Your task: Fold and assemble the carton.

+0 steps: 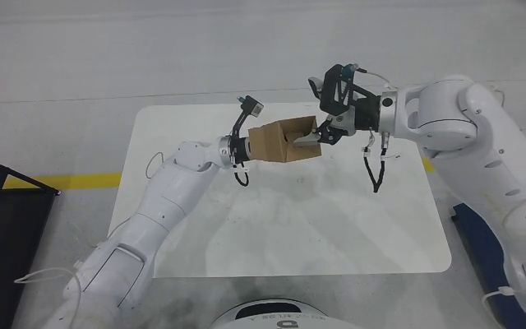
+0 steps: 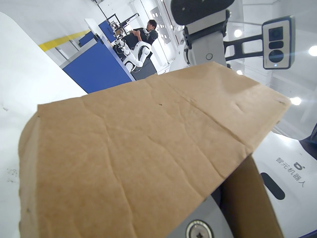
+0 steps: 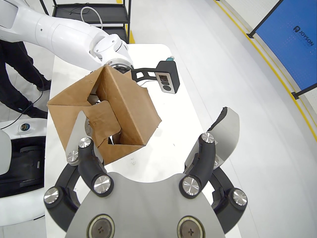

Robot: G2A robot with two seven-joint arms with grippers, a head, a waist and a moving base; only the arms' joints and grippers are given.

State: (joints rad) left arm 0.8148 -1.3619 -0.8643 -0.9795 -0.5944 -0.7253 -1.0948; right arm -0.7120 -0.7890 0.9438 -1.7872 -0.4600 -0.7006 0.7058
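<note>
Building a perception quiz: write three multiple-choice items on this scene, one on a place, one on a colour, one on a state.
1. Where is the carton? A lying on the floor; B held in the air by the left arm; C inside a bin.
2. Its colour? A white; B blue; C brown.
3. The right gripper is: A open; B shut empty; C shut on a pen.

Key: B, the right wrist view shows it clear of the white table; C, plain brown cardboard; A, its fingers stand wide apart.

Left hand (image 1: 245,148) grips the carton (image 1: 279,141); right hand (image 3: 153,120) spread wide, facing it.
</note>
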